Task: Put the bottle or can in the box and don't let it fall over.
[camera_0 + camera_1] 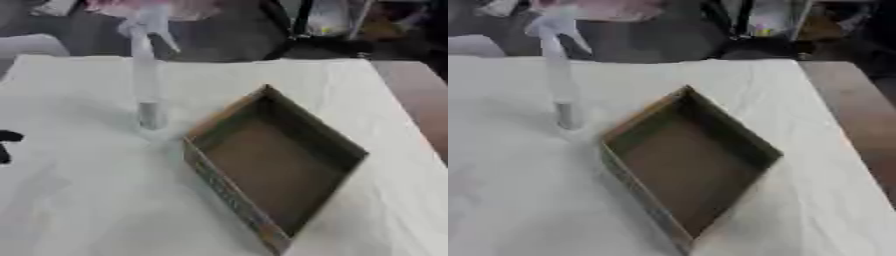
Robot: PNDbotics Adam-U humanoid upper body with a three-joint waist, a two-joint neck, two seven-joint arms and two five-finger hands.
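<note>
Bottle (147, 75) upright (beside box (289, 165)) | left hand (7, 142) well apart

Left robot hand (7, 145): dark tips only, rest cut off by left edge.
Spray bottle (147, 75): blurred, contents unreadable.
Box (229, 192) print: illegible.
Desk (79, 200): near edge cropped.

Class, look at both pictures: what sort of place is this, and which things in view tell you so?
Probably a lab or workshop test bench: a table under a white cloth, only a spray bottle and an open cardboard box on it, equipment stands behind.
</note>
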